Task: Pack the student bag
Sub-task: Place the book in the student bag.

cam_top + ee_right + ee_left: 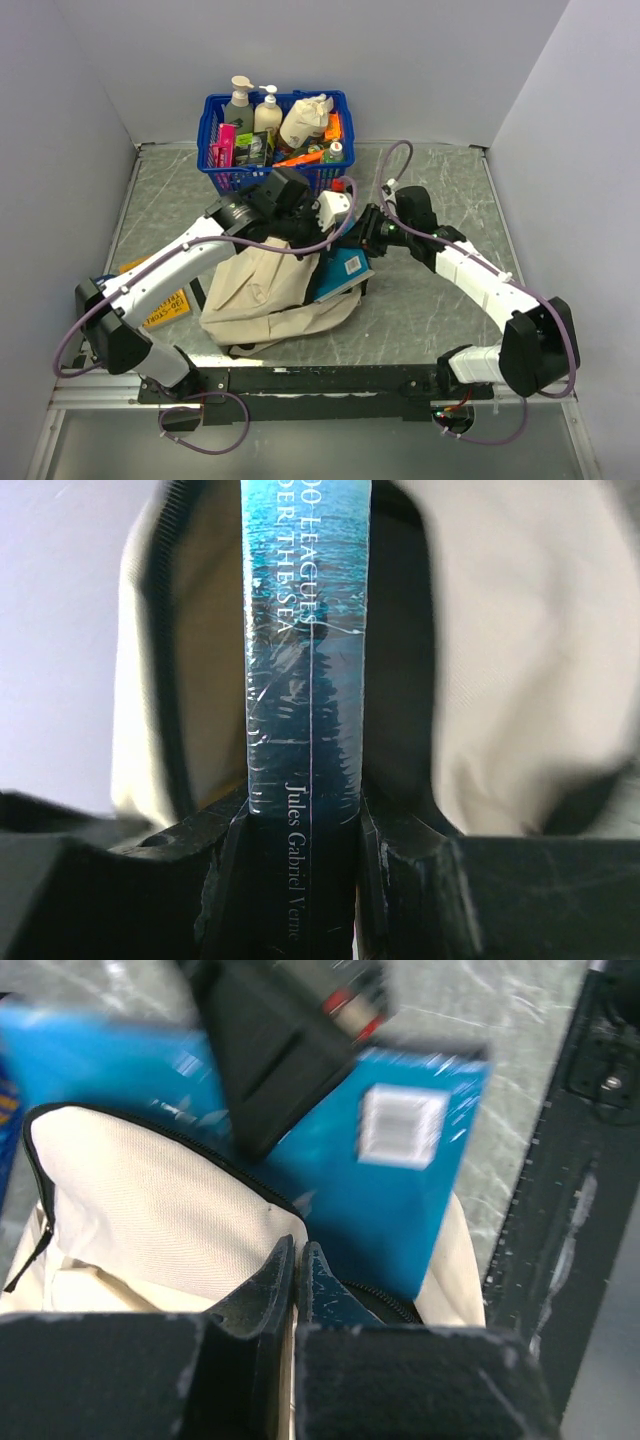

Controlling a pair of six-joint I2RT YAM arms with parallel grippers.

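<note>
The beige student bag (265, 290) lies in the middle of the table, its black-zippered mouth facing right. My left gripper (303, 238) is shut on the bag's upper mouth edge and holds it up; the left wrist view shows the pads (275, 1275) pinching the cream fabric (150, 1190). My right gripper (360, 238) is shut on a blue book (343, 270). The book is partly inside the bag's mouth. In the right wrist view the spine (305, 660) stands between my fingers (225, 840), with the bag's fabric (520, 660) around it. The book's back cover (400, 1170) shows a barcode.
A blue plastic basket (218, 120) stands at the back with bottles, a pouch and several small packs in it. A yellow flat item (165, 305) lies left of the bag under the left arm. Grey walls close in on the left, right and back sides.
</note>
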